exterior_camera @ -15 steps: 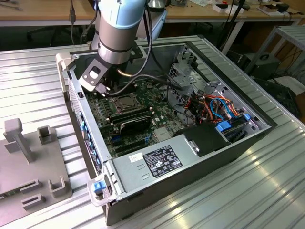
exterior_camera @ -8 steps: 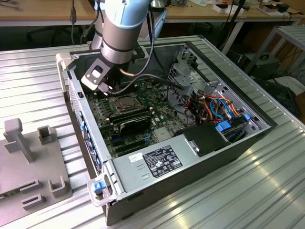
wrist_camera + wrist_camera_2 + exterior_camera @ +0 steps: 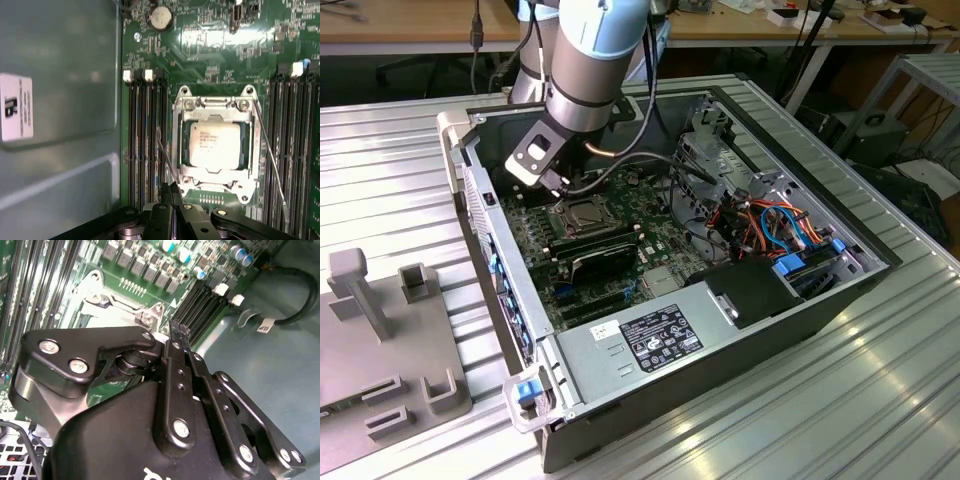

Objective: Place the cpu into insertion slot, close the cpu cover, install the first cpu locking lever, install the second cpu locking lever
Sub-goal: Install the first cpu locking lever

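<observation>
First wrist view has the gripper (image 3: 172, 186) with its fingers pressed together and nothing visibly pinched, the tips just short of the near rim of the insertion slot (image 3: 220, 187). At the tips, touching or nearly so, is the end of a thin wire locking lever (image 3: 167, 157). Its length slants away from them along the socket's side, beside the memory slots (image 3: 145, 140). Straight ahead the cpu (image 3: 216, 145) lies flat in the slot, with the cpu cover (image 3: 251, 150) down around it. Beyond, a second lever (image 3: 270, 155) slants loose. Green circuit board (image 3: 210, 45) crowds close, so I judge the room tight.
</observation>
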Controlling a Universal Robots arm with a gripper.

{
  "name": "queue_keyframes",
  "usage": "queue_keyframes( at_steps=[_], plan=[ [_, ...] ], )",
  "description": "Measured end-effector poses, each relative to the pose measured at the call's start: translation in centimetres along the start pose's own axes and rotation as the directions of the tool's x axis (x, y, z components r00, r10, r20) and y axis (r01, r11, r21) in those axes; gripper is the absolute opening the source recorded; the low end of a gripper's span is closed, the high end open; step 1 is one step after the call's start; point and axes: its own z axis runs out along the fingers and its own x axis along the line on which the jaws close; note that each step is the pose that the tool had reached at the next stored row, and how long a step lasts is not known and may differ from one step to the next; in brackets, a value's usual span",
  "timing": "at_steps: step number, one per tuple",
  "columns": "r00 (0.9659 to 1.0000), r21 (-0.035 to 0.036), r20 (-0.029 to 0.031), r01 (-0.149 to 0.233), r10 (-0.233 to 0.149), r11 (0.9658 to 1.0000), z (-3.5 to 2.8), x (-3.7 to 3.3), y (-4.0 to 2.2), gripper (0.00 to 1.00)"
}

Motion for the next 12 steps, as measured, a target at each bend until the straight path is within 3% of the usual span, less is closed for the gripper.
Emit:
queue_keyframes(
  at_steps=[12],
  plan=[
    [1.0000,0.0002,-0.0002,0.000,0.000,1.0000,0.49,0.03,1.27,0.11]
  ],
)
